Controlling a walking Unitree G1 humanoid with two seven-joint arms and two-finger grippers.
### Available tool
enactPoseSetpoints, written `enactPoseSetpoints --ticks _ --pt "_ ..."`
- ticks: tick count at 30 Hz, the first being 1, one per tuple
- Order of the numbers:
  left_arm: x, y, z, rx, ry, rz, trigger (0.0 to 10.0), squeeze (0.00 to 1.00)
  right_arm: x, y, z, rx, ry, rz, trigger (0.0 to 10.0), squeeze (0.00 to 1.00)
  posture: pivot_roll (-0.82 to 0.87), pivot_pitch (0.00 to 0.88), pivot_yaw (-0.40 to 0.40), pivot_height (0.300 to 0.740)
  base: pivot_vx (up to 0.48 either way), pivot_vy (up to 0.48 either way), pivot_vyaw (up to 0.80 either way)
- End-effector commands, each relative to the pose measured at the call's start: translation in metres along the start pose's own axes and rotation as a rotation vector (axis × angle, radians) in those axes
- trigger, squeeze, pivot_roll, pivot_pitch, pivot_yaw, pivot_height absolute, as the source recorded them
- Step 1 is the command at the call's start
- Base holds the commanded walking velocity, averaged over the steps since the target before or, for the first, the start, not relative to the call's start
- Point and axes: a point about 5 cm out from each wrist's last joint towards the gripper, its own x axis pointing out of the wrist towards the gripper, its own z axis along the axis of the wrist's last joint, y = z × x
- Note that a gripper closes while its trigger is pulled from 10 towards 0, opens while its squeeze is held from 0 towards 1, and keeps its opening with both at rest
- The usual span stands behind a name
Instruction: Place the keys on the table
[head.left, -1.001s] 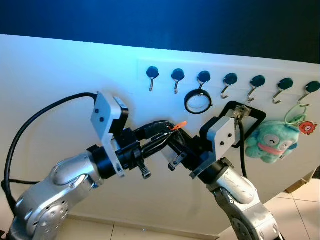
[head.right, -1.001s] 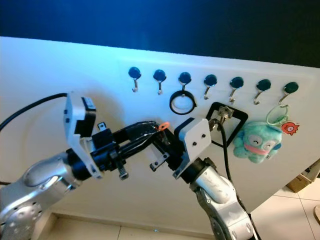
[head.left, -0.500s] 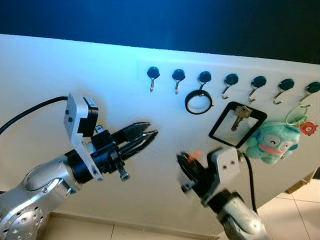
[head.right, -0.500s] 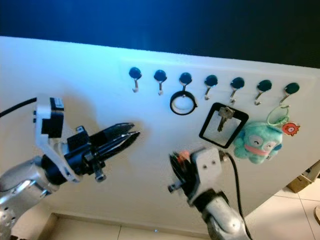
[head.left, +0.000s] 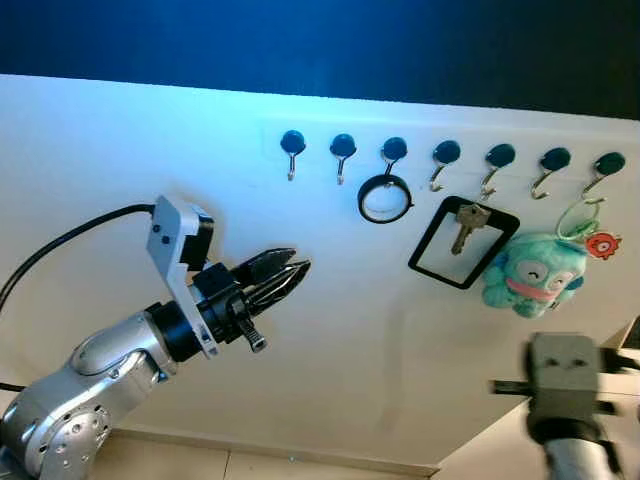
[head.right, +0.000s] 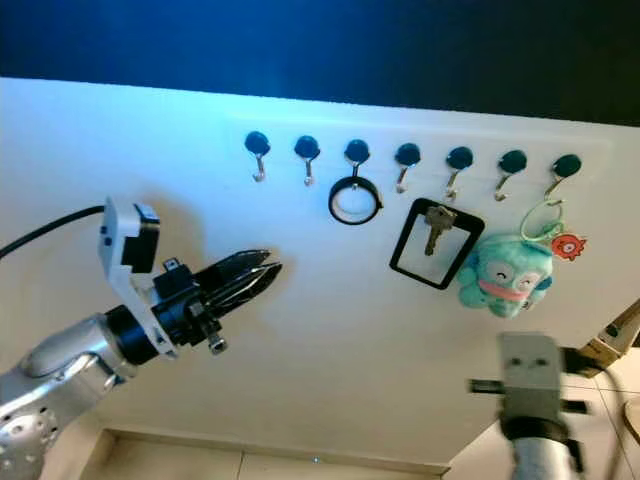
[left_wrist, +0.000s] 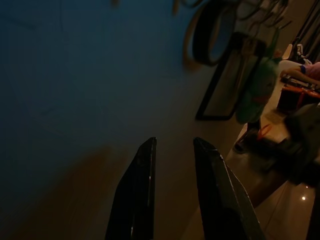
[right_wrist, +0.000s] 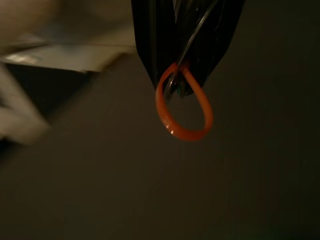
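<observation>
- The left gripper (head.left: 290, 275) is raised in front of the white wall (head.left: 120, 160), pointing toward the row of hooks; its 2 black fingers (left_wrist: 137, 200) stand a little apart with nothing between them.
- The right gripper (right_wrist: 186, 82) is clenched: an orange loop and a thin metal ring hang from its closed fingertips in the right wrist view.
- The right arm (head.left: 565, 385) sits low at the right edge of the head views, blurred.
- 7 dark-capped hooks (head.left: 394, 150) run in a row along the wall.
- A black ring (head.left: 384, 198) hangs from the 3rd hook.
- A black square frame (head.left: 462, 243) with a single key (head.left: 466, 226) hangs beside it.
- A teal plush toy (head.left: 532, 276) with a small orange charm (head.left: 598, 244) hangs at the right end.
</observation>
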Motion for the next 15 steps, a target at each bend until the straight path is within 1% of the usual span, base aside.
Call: enactPoseSetpoints --ticks 1,3,6,8,9,10,11,13,14,15 --pt "0.003 -0.001 -0.004 -0.008 -0.002 -0.007 10.0 0.00 -0.004 -0.016 0.000 -0.053 0.002 -0.095 10.0 0.00 -0.04 0.189 0.013 0.740 0.000 0.000 0.00" --pt "0.003 -0.001 -0.005 -0.010 -0.001 -0.009 10.0 0.00 -0.004 -0.023 0.003 -0.090 -0.018 -0.137 10.0 0.00 -0.04 0.190 0.016 0.740 0.000 0.000 0.00" --pt "0.003 -0.001 -0.005 -0.011 -0.001 -0.011 10.0 0.00 -0.005 -0.028 0.004 -0.112 -0.029 -0.163 10.0 0.00 -0.05 0.190 0.017 0.740 0.000 0.000 0.00" --pt "0.004 -0.001 -0.006 -0.013 0.000 -0.015 10.0 0.00 -0.005 -0.044 0.002 -0.164 -0.018 -0.237 10.0 0.00 -0.05 0.188 0.016 0.740 0.000 0.000 0.00" --pt "0.004 -0.001 -0.006 -0.013 0.000 -0.015 10.0 0.00 -0.005 -0.044 0.002 -0.164 -0.018 -0.237 10.0 0.00 -0.05 0.188 0.016 0.740 0.000 0.000 0.00" --pt "0.005 0.000 -0.007 -0.015 0.002 -0.017 10.0 0.00 -0.004 -0.060 -0.004 -0.209 0.009 -0.300 10.0 0.00 -0.06 0.187 0.018 0.740 0.000 0.000 0.00" --pt "0.005 0.000 -0.007 -0.015 0.002 -0.017 10.0 0.00 -0.004 -0.060 -0.004 -0.209 0.009 -0.300 10.0 0.00 -0.06 0.187 0.018 0.740 0.000 0.000 0.00" --pt "0.006 0.000 -0.008 -0.016 0.003 -0.018 10.0 0.00 -0.002 -0.076 -0.010 -0.252 0.033 -0.352 10.0 0.00 -0.06 0.183 0.022 0.740 0.000 0.000 0.00" --pt "0.006 0.000 -0.008 -0.016 0.003 -0.018 10.0 0.00 -0.002 -0.076 -0.010 -0.252 0.033 -0.352 10.0 0.00 -0.06 0.183 0.022 0.740 0.000 0.000 0.00" --pt "0.006 0.000 -0.009 -0.018 0.005 -0.018 10.0 0.00 0.003 -0.089 -0.016 -0.288 0.059 -0.376 10.0 0.00 -0.06 0.183 0.022 0.740 0.000 0.000 0.00"
